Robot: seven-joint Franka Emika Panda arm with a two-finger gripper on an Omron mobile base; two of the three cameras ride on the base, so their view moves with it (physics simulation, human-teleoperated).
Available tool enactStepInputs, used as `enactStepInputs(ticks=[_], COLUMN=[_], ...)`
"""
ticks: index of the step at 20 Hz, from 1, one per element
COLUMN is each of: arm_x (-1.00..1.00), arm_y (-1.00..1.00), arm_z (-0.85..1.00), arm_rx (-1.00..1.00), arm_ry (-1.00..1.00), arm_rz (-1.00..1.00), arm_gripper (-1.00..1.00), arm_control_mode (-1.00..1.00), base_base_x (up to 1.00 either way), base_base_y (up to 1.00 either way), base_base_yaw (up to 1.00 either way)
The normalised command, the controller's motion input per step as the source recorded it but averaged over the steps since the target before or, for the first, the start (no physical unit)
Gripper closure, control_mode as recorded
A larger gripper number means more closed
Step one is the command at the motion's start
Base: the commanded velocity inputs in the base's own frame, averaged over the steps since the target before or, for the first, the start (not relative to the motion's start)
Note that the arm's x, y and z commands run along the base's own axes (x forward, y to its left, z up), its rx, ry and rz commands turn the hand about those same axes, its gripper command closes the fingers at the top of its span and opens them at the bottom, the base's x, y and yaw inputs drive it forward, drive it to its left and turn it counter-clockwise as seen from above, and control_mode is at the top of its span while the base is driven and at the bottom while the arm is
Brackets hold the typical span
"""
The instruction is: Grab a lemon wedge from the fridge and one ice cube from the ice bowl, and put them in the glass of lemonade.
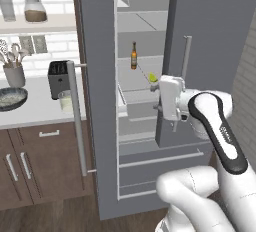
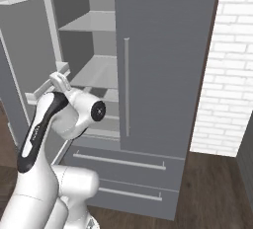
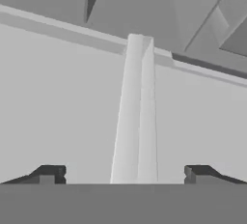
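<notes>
Grey fridge (image 1: 100, 101) open, one lemon wedge (image 1: 152, 78), one bottle (image 1: 133, 56), gripper (image 3: 123, 172) wide open, empty.

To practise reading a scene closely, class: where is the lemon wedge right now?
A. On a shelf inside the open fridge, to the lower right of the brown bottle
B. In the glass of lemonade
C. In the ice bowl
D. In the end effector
A: the left base view shows the lemon wedge lying on a shelf of the open fridge, to the lower right of the brown bottle.
</notes>
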Motion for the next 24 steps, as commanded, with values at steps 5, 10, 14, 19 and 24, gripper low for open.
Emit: enactStepInputs(ticks=[5, 10, 14, 19, 24], arm_x=[-0.1, -0.2, -0.01, 0.0, 0.08], arm_y=[-1.0, -0.94, -0.97, -0.44, 0.0], arm_z=[0.26, 0.03, 0.0, -0.11, -0.19], arm_rx=[-0.52, -0.85, -0.83, -0.67, -0.09], arm_ry=[-0.19, -0.19, -0.2, -0.31, -0.39], arm_rz=[0.09, 0.04, 0.01, 0.0, -0.09], arm_gripper=[-1.0, -1.0, -1.0, -1.0, -1.0], arm_control_mode=[-1.0, -1.0, -1.0, -1.0, -1.0], base_base_x=[0.0, 0.0, 0.0, 0.0, 0.0], base_base_y=[0.0, 0.0, 0.0, 0.0, 0.0], base_base_yaw=[0.0, 0.0, 0.0, 0.0, 0.0])
